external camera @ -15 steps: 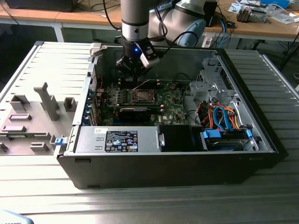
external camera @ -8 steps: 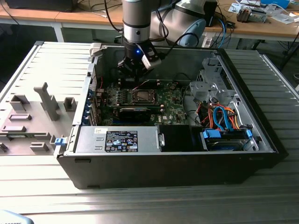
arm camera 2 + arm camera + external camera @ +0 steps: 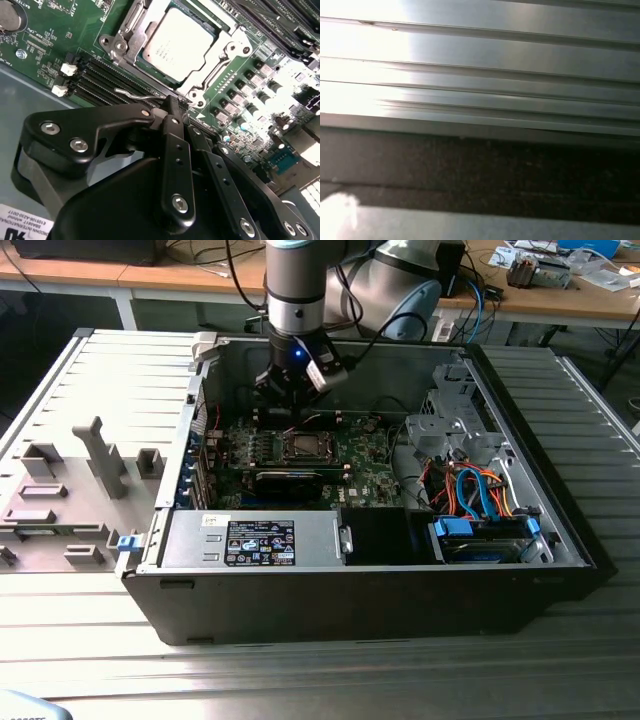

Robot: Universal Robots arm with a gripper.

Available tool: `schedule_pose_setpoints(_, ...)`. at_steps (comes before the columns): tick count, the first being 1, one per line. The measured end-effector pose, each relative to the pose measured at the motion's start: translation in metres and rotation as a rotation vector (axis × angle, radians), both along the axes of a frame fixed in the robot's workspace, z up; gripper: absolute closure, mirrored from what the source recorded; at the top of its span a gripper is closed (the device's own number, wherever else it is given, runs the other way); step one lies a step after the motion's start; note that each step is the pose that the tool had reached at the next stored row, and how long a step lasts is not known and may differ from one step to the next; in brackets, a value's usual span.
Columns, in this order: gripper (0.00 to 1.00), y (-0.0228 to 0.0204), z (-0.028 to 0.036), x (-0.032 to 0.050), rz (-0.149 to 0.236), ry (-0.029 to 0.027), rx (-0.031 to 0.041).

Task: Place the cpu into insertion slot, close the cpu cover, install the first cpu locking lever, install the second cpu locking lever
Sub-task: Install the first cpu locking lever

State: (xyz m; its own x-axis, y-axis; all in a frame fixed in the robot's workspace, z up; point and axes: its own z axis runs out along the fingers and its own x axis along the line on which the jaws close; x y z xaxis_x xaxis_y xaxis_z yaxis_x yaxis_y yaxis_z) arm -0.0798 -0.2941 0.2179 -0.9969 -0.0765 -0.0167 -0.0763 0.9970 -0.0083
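Silver-grey metal of the cpu [image 3: 176,45] sits flat and square inside the insertion slot [image 3: 131,31] in the second wrist view, so the placing step looks done. The cpu cover [image 3: 227,52] lies down around the chip, its frame bordering the heat spreader on all sides, which suggests it is already closed over it. A thin wire locking lever [image 3: 132,93] runs along one edge of the socket, its bent end standing free just beside the black memory slots [image 3: 97,80]. It does not look tucked under its catch, so I judge the lever work is what is in hand.

The gripper [image 3: 172,111] hangs close above that lever, its black fingers [image 3: 176,150] drawn together to a narrow stance with the tips right at the wire. They do not pinch it, though whether they press against it I cannot tell; a narrow tip would suit hooking such a thin piece.

From the exterior view comes the wider setting: the arm reaches down into the open computer case [image 3: 560,530], the gripper [image 3: 285,400] low over the green board [image 3: 365,475] near the socket [image 3: 300,448], and the case rests on a ribbed metal tabletop [image 3: 300,680]. Chip and lever detail are too small there to judge. Pale ribbed metal [image 3: 480,75] and a dark band appear in the first wrist view.
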Motion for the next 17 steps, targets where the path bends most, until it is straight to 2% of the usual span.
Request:
schedule_pose_setpoints(8,0.89,0.0001,-0.0057,0.0076,0.000,0.0000,0.0000)
schedule_pose_setpoints(17,0.89,0.0001,-0.0128,0.0200,0.000,0.0000,0.0000)
